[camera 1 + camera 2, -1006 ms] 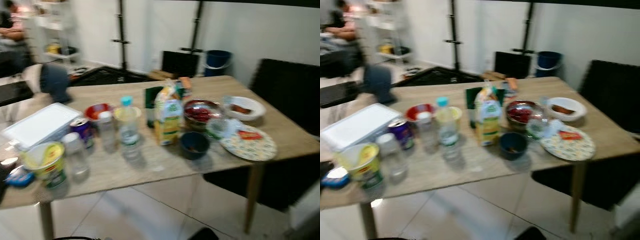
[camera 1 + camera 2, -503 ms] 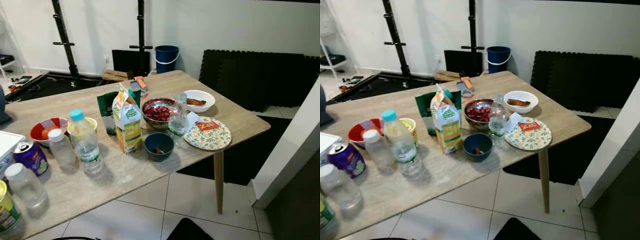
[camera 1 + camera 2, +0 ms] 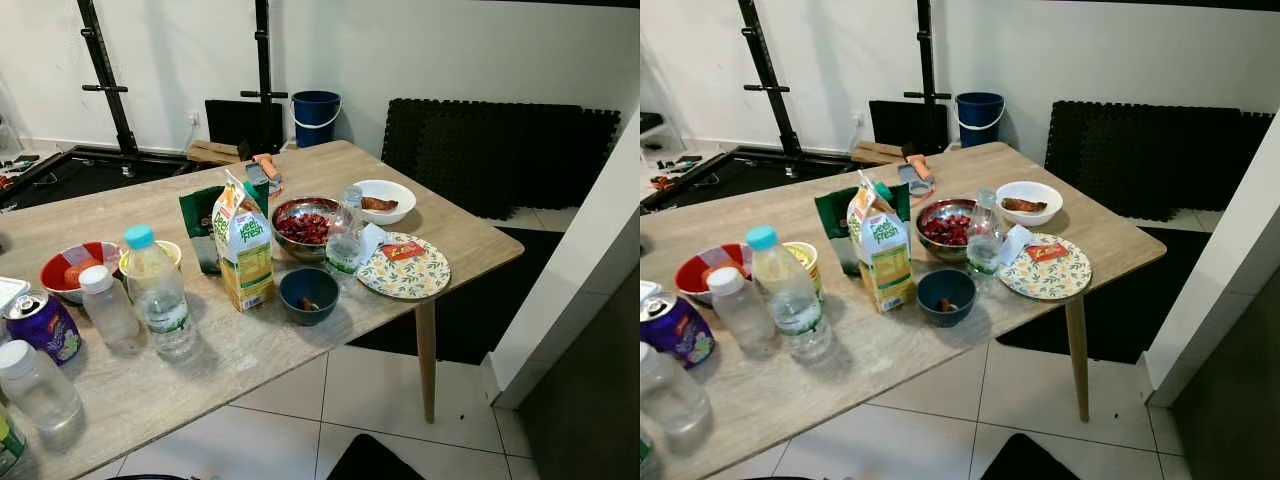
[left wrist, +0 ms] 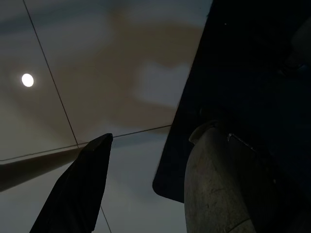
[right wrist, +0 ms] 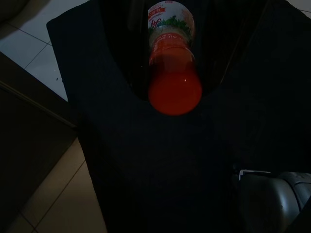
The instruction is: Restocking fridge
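Right claw (image 5: 175,63): clenched around an orange-red bottle (image 5: 174,82) with a printed label, over a black mat.
Left claw: one black finger (image 4: 77,189) visible; state unclear.
Bench (image 3: 300,345): pale wood-grain, centre frame.
On bench: juice carton (image 3: 243,245), clear plastic bottles (image 3: 155,295), steel bowl (image 3: 305,222), patterned plate (image 3: 405,268).
Floor (image 3: 360,390): white tiles.

Home dining area, food-laden table (image 3: 470,235), tiled floor (image 3: 370,385)

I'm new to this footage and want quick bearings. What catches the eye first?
A light wooden table crowded with food and drink: a yellow-green juice carton stands mid-table, clear plastic water bottles to its left, a floral plate near the right corner. In the right wrist view, the right gripper holds an orange-red sauce bottle.
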### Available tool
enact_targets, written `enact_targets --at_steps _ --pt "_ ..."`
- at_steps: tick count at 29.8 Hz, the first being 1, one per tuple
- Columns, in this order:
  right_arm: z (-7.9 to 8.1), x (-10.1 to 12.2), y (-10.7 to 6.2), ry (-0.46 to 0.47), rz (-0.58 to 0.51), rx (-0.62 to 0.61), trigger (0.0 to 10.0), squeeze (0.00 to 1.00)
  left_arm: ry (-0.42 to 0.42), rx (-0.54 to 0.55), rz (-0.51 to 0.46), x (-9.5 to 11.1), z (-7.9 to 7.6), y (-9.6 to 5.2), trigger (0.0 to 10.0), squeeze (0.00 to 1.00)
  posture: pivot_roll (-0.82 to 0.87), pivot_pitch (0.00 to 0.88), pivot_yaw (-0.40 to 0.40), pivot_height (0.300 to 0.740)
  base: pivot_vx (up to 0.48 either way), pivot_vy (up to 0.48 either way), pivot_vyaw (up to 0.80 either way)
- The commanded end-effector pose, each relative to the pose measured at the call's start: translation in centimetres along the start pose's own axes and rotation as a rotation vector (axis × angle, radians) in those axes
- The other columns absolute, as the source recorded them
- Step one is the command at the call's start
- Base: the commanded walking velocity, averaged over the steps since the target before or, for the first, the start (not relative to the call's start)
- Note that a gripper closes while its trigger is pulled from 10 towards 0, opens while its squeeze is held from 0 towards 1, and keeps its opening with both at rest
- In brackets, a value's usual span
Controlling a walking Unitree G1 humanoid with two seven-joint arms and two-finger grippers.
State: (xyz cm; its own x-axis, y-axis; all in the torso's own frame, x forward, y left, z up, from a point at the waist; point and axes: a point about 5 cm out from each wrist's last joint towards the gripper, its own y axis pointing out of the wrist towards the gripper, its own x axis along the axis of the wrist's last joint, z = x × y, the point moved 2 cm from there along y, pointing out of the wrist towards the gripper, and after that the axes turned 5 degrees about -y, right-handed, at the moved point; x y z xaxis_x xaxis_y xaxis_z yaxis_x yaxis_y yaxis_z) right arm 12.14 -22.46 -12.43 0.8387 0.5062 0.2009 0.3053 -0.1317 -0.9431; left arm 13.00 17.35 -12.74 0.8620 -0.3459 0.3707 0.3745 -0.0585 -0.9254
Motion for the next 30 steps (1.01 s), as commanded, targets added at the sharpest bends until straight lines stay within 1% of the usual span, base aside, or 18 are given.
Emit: enact_targets --at_steps 1,2,8,9,10,13,22,23,30 --pt "-0.1 0.1 0.0 -0.003 -0.006 -0.003 10.0 0.0 -0.001 -0.003 0.011 -0.3 0.0 0.0 10.0 0.0 -0.01 0.0 0.002 0.74 0.0 0.0 -0.77" --pt "-0.1 0.1 0.0 -0.003 -0.006 -0.003 10.0 0.0 -0.001 -0.003 0.011 -0.3 0.0 0.0 10.0 0.0 -0.01 0.0 0.002 0.74 0.0 0.0 -0.77" --pt "0.0 0.1 0.0 0.03 -0.016 0.021 10.0 0.0 -0.007 -0.004 0.01 -0.2 -0.1 0.0 10.0 0.0 -0.01 0.0 0.001 0.74 0.0 0.0 0.0" --pt "0.3 0.2 0.0 0.042 -0.025 0.053 10.0 0.0 -0.007 -0.004 0.009 -0.2 -0.1 0.0 10.0 0.0 -0.01 0.0 0.001 0.74 0.0 0.0 0.0" --pt "0.3 0.2 0.0 0.042 -0.025 0.053 10.0 0.0 -0.007 -0.004 0.009 -0.2 -0.1 0.0 10.0 0.0 -0.01 0.0 0.001 0.74 0.0 0.0 0.0" --pt "0.5 0.2 0.0 0.06 -0.025 0.078 10.0 0.0 -0.007 -0.004 0.009 -0.2 -0.1 0.0 10.0 0.0 -0.01 0.0 0.001 0.74 0.0 0.0 0.75" --pt "0.0 -0.4 -0.1 0.057 -0.005 0.051 10.0 0.0 -0.006 -0.006 0.01 -0.2 -0.1 0.0 10.0 0.0 -0.01 0.0 0.005 0.74 0.0 0.0 0.8" --pt "-0.3 -0.7 -0.1 0.059 0.001 0.045 10.0 0.0 -0.005 -0.006 0.01 -0.2 -0.1 0.0 10.0 0.0 -0.02 0.0 0.005 0.74 0.0 0.0 0.8" --pt "-0.5 -1.2 -0.1 0.075 0.013 0.043 10.0 0.0 -0.006 -0.007 0.01 -0.2 -0.1 0.0 10.0 0.0 -0.02 0.0 0.004 0.74 0.0 0.0 0.8"
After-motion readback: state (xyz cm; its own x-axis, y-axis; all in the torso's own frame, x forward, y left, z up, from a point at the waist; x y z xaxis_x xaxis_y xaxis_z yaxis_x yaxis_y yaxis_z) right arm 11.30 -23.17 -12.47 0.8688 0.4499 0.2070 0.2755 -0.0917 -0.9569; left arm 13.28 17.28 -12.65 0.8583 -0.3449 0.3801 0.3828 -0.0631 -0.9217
